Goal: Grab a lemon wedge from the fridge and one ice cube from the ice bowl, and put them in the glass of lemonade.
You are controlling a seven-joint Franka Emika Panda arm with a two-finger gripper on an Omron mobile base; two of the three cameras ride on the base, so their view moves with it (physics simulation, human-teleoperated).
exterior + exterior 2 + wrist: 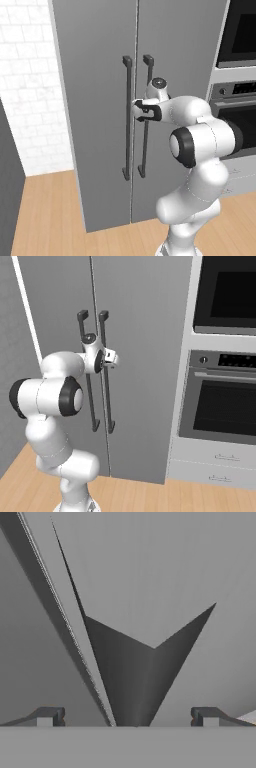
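White brick wall and wooden floor are framing the fridge (100,100) in the left base view; its doors are sitting shut, and the gripper (136,110) is reaching at the right handle, beside the left handle.

From the right base view, the gripper (114,359) is hovering at the handles, with the oven tower (225,371) right of the fridge.

Looking along the hand, both fingertips (47,716) are standing spread apart, released, with a handle bar (137,682) running between them.

Judging by this, nothing is fetched yet: opening the door, taking the lemon wedge, the ice cube, and dropping both are all remaining.
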